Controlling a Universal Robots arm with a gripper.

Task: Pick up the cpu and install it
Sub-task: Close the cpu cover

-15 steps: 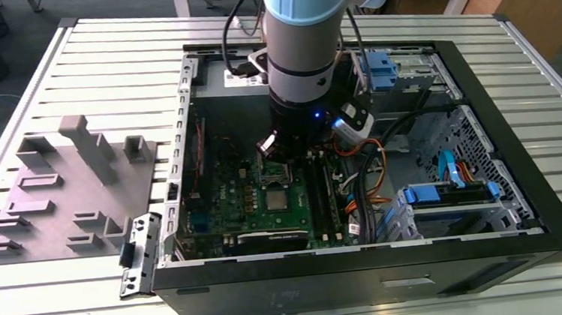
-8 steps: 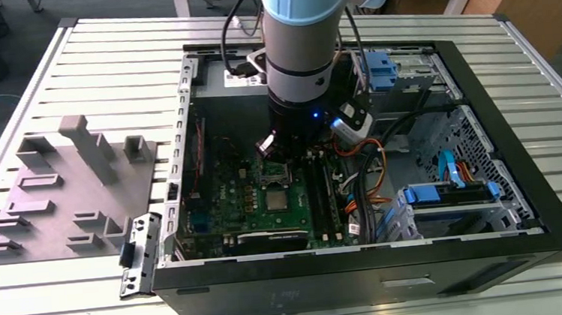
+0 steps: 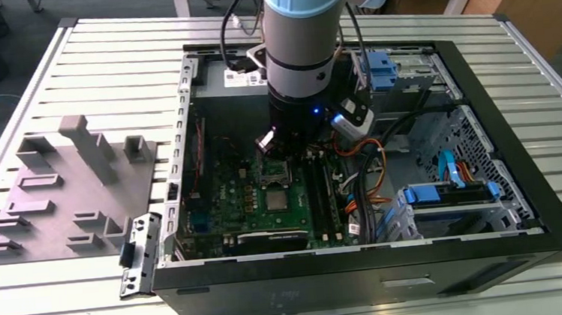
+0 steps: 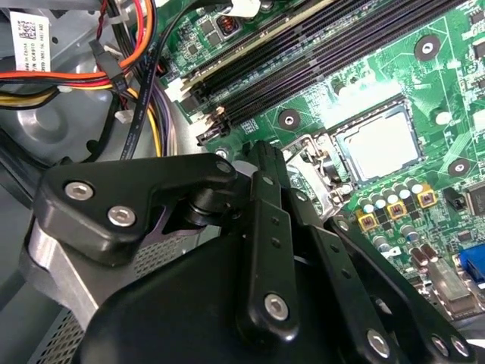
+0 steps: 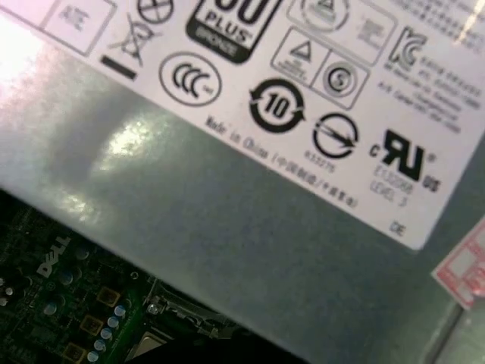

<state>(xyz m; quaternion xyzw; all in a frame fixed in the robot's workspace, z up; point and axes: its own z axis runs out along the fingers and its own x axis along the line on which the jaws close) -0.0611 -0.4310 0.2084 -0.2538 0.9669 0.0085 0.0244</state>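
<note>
One cpu [image 3: 278,200] lies flat on the green board [image 3: 234,199], inside the one open black computer case [image 3: 371,282]. It is a little below the middle of the exterior view. Its silver top faces up. It is square, so no side is longer, and its edges run along the board's edges.

In the second wrist view the cpu [image 4: 379,140] sits in a dark square socket, with one shiny metal frame [image 4: 314,178] just beside it. Three small yellow-topped parts [image 4: 394,208] stand in a row near it.

The one gripper [image 3: 282,148] hangs over the board, near the cpu but apart from it. The claw is together.

The first wrist view shows one grey box [image 5: 227,212] with a white label [image 5: 303,91].
</note>
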